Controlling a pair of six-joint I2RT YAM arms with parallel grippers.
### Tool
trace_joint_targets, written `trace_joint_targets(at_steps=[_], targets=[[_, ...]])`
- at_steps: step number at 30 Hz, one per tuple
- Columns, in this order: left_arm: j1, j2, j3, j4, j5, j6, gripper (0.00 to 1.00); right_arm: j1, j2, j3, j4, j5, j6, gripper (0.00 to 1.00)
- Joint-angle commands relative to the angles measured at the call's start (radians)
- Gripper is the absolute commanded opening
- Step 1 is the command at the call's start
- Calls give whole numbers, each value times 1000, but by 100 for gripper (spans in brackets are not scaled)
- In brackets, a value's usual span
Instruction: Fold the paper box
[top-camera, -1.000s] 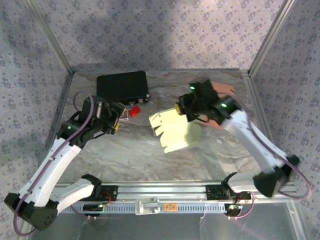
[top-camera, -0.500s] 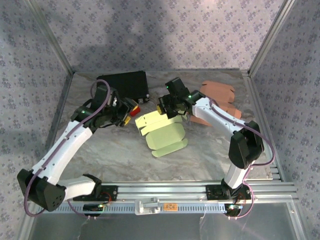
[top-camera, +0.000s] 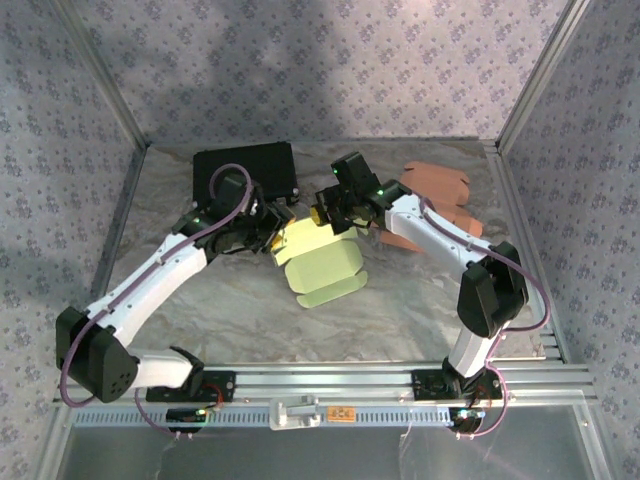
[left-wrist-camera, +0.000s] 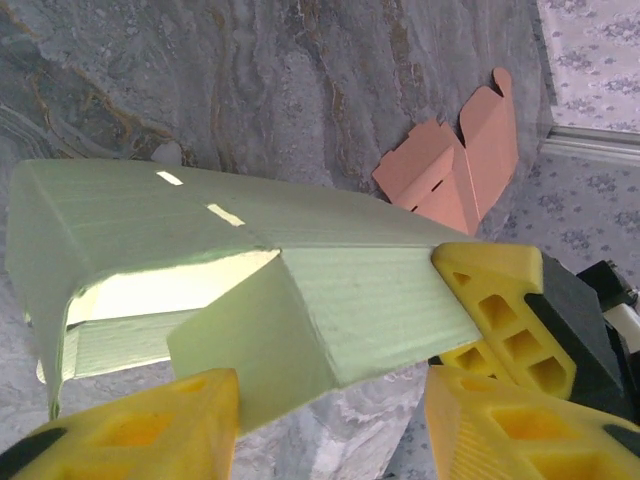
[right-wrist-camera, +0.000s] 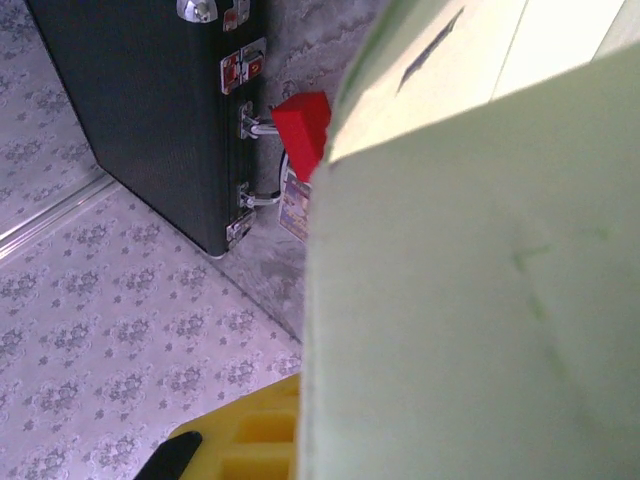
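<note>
Here, found the paper box (top-camera: 322, 265), pale green, held up above the middle of the marbled table (top-camera: 400, 310), between the two arms. Looked partly folded: in the left wrist view, formed a flat sleeve with an open end and one end flap sticking out toward the camera. Carried two short slots on its upper face.

Found the right gripper (top-camera: 328, 212) at the far edge of the box, clamped tight on the thin paper there. In the left wrist view, noticed its yellow fingers (left-wrist-camera: 495, 290) touching the right corner of the box. In the right wrist view, saw the green wall of the box very close, with one yellow finger (right-wrist-camera: 245, 435) beside it at the lower edge.

Found the left gripper (top-camera: 270, 228) at the left end of the box, jaws apart, with the end flap between them. Saw bare table between the flap and the right-hand finger (left-wrist-camera: 520, 420), so not gripping. Could not tell whether the other finger touched the flap.

Behind the left gripper, saw a black case (top-camera: 245, 170) with metal latches, and a red tag (right-wrist-camera: 303, 128) just beside its edge. To the right, saw a pink carton (top-camera: 435, 200), mostly flat, apart from the green box.
</note>
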Motion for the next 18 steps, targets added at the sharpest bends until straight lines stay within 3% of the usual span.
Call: trace_joint_targets(at_steps=[1,5,11,18], targets=[[-7,23,-11,77,-7,-8,46,-4,16,-2,14,-26,21,0],[-7,47,33,68,-6,26,39,-12,7,-21,20,-28,26,0],[57,-43,46,-31,-16,107,62,-42,-10,-94,83,-44,26,0],[212,-176,-76,-106,15,243,60,-44,0,-210,375,-63,-74,0]])
